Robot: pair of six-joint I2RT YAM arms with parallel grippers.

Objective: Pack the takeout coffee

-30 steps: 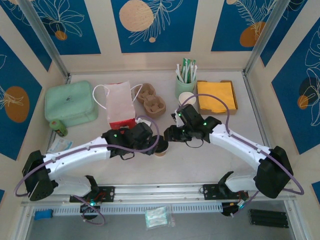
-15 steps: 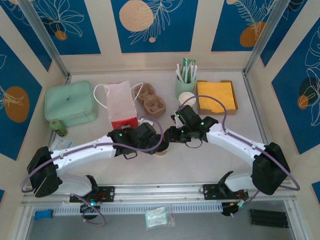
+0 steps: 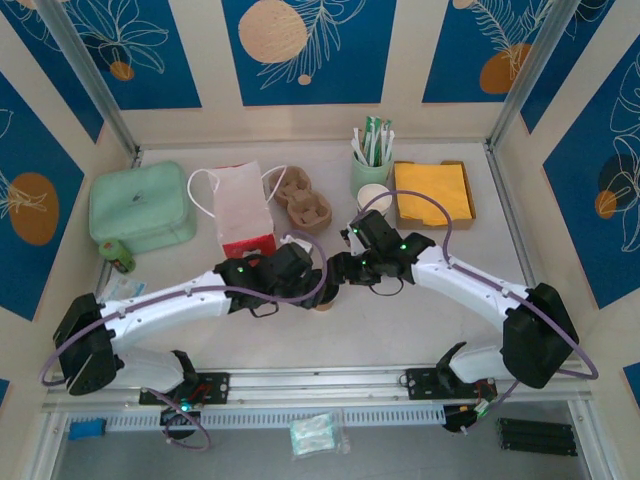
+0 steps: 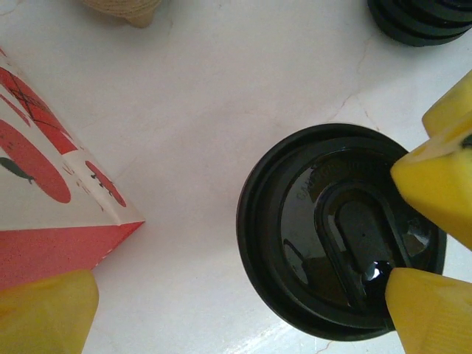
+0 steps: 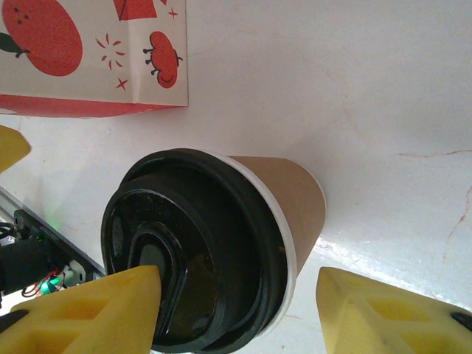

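Locate the takeout coffee (image 3: pixel 322 299) upright on the white counter (image 3: pixel 400 320), forward of centre, directly between the two gripper heads. Identify it by the brown paper wall and white rim under a round black lid (image 5: pixel 184 251) with an oval sip recess on top.

Read the left gripper (image 4: pixel 236 279) as open: yellow fingers spread wide, one low beside the corner of the red-and-white paper bag (image 4: pixel 44 199), the other at the near edge of the lid. Cannot tell whether that finger touches the lid.

Read the right gripper (image 5: pixel 236 274) as open too, with jaws straddling the cup. See one finger overlapping the lid edge and the other standing clear of the brown wall, bare counter between.

Note the bag standing behind and to the left of the cup, near but apart, white handles at the top.

Note, further back on the counter:
- pulp cup carrier (image 3: pixel 303 200) just right of the bag
- green cup of sachets (image 3: pixel 371 165), with a lidless white cup (image 3: pixel 375 197) in front of it
- tray of yellow napkins (image 3: pixel 432 192)
- mint-green lidded box (image 3: pixel 140 205) at far left

Note also a stack of black lids (image 4: pixel 424 15) at the top right corner of the left wrist view.
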